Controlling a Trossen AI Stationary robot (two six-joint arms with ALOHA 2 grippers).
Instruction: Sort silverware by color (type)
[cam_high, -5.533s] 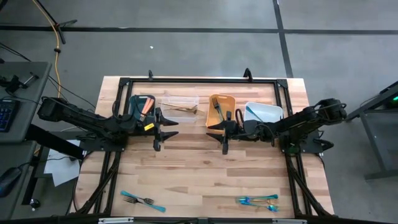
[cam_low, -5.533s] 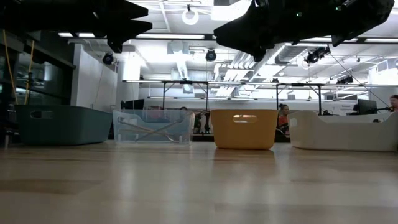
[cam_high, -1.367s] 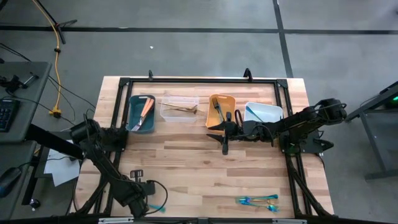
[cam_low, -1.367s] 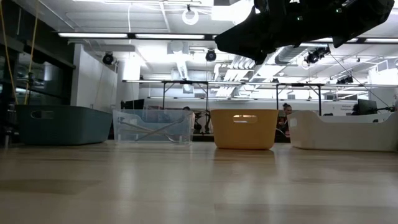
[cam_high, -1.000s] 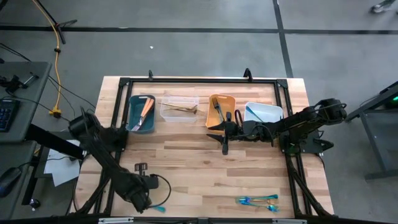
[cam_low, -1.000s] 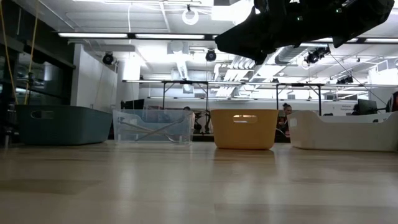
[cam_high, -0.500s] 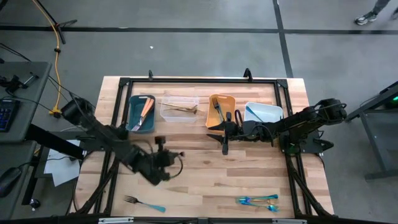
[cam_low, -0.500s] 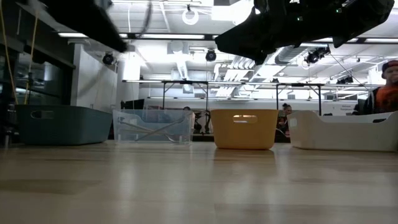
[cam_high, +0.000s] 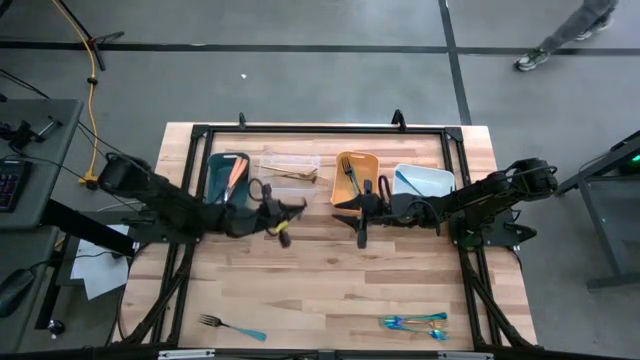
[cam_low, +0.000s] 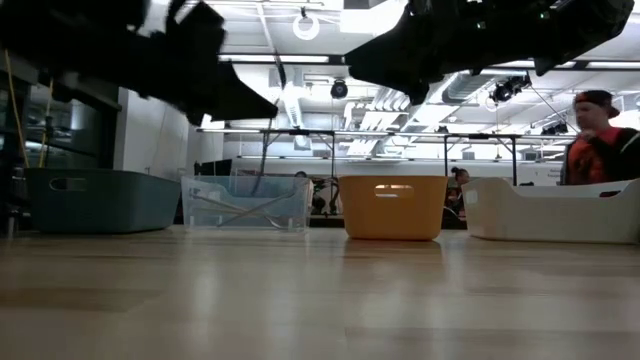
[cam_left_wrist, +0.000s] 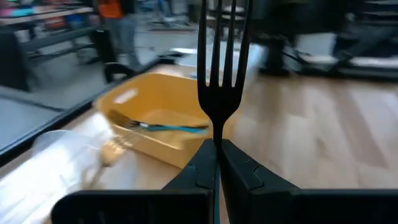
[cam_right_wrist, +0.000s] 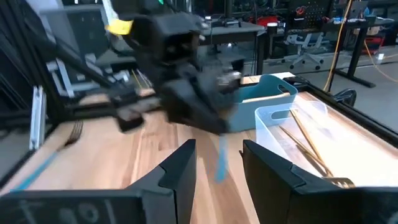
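Since half a second ago the left gripper (cam_high: 283, 222) has been carried up from mid-desk to just in front of the clear bin, and a person in an orange top (cam_low: 600, 140) has come further into the low view. At the near edge of the pale wooden plank desk (cam_high: 330, 280) a dark-tined fork with a thin teal handle (cam_high: 230, 325) is left lying, and well apart to the right a small cluster of teal and gold utensils (cam_high: 415, 322) is seen. The left jaws are closed tight on the stem of a dark metal fork (cam_left_wrist: 221, 68), held tines up. The right gripper (cam_high: 361, 232) is held above the desk before the orange bin, its jaws parted and empty. Along the far side a teal bin (cam_high: 225, 180), a clear plastic bin (cam_high: 289, 172), an orange bin (cam_high: 356, 176) and a white bin (cam_high: 422, 182) stand in a row, each rectangular. Beyond, a lit workshop with benches is visible.
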